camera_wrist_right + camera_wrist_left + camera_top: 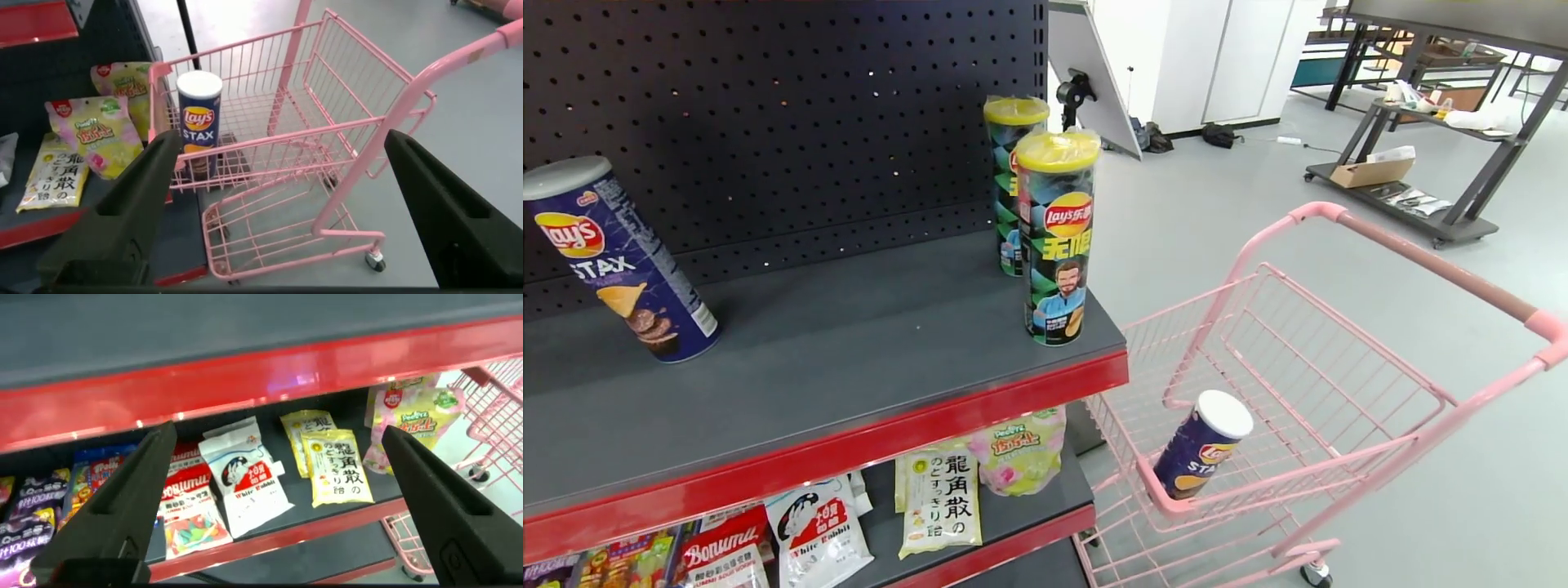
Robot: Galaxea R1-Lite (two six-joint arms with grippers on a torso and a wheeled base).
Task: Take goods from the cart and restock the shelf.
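A pink wire cart (pixel 1339 359) stands to the right of the shelf, and a dark blue chip can (pixel 1203 445) with a white lid leans in its near-left corner. In the right wrist view the same can (pixel 198 122) stands in the cart (pixel 343 122), with my right gripper (pixel 278 208) open and apart from it, outside the basket. On the grey upper shelf (pixel 849 343) stand another dark blue can (pixel 617 257) at the left and two green yellow-lidded cans (pixel 1055 237) at the right end. My left gripper (pixel 282 502) is open and faces the lower shelf's snack bags (pixel 245 486).
The lower shelf holds several snack bags (pixel 939 498), a yellow one (pixel 335 465) and a pink-green one (pixel 409 416) among them. A black pegboard (pixel 768 106) backs the shelf. Metal racks (pixel 1445 122) stand far off across open grey floor behind the cart.
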